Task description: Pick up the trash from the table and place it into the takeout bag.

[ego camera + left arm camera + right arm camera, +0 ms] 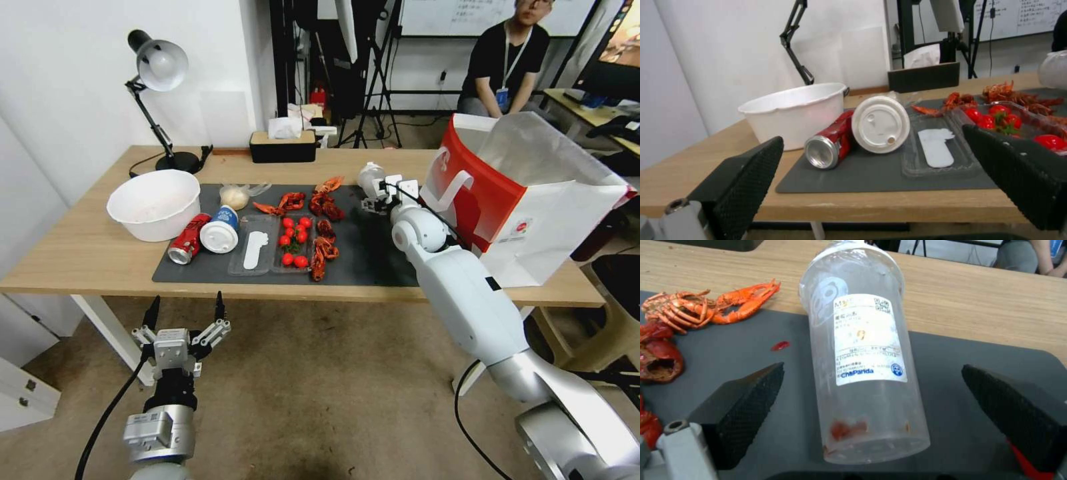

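A clear plastic bottle (pixel 865 350) with a white label lies on the dark mat (pixel 960 353), its base toward my right gripper (pixel 872 369). That gripper is open, one finger on each side of the bottle, neither touching it. In the head view the bottle (pixel 371 177) and right gripper (pixel 377 199) are at the mat's far right, next to the takeout bag (pixel 533 220). A red soda can (pixel 188 238), a white-lidded blue cup (pixel 220 230) and a small clear bag with a pale lump (pixel 235 196) lie on the mat's left. My left gripper (pixel 185 315) is held open in front of the table's (pixel 80 253) front edge.
A big white bowl (pixel 155 203) stands left of the mat. A clear tray with tomatoes (pixel 293 241) and loose crayfish (pixel 325 200) fill the mat's middle. A desk lamp (pixel 159 67) and a tissue box (pixel 283 145) stand at the back. A person sits behind the bag.
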Robot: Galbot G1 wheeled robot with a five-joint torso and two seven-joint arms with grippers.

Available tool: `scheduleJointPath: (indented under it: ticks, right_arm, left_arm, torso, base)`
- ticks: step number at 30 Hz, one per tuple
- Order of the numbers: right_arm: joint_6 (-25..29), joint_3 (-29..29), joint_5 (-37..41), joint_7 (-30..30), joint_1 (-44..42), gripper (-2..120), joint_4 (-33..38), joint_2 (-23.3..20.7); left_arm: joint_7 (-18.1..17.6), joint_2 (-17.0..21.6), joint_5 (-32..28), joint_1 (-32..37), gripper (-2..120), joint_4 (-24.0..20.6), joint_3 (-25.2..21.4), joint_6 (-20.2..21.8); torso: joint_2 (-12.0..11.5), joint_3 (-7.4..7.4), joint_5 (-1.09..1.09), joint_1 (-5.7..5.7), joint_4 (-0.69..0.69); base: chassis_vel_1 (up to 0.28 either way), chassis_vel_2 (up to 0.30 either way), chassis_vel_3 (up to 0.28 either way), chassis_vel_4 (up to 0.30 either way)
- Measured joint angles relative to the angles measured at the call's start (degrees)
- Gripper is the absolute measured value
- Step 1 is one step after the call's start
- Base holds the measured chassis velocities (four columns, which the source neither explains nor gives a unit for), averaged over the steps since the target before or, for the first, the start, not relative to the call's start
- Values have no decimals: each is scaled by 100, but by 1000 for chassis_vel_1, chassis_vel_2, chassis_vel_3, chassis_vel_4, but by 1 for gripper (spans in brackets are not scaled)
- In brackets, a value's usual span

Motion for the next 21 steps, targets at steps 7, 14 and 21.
scheduleJointPath:
  ticks: [7, 14, 21]
  right_arm:
    - [-83, -4, 8, -20, 115, 100, -261, 83]
    - [-95, -30, 17, -62, 172, 100, -372, 98]
    - [-102, -57, 32, -102, 232, 93, -504, 126]
  left_arm:
    - [-1, 4, -27, -5, 100, 5, 19, -2]
    - [-1, 6, -50, -5, 100, 6, 19, -2]
    - [-1, 9, -58, -18, 100, 15, 13, -4]
  torso:
    - [0, 0, 0, 0, 0]
    - [0, 0, 0, 0, 0]
    - [0, 0, 0, 0, 0]
  base:
    - [0, 0, 0, 0]
    - [0, 0, 0, 0]
    - [0, 0, 0, 0]
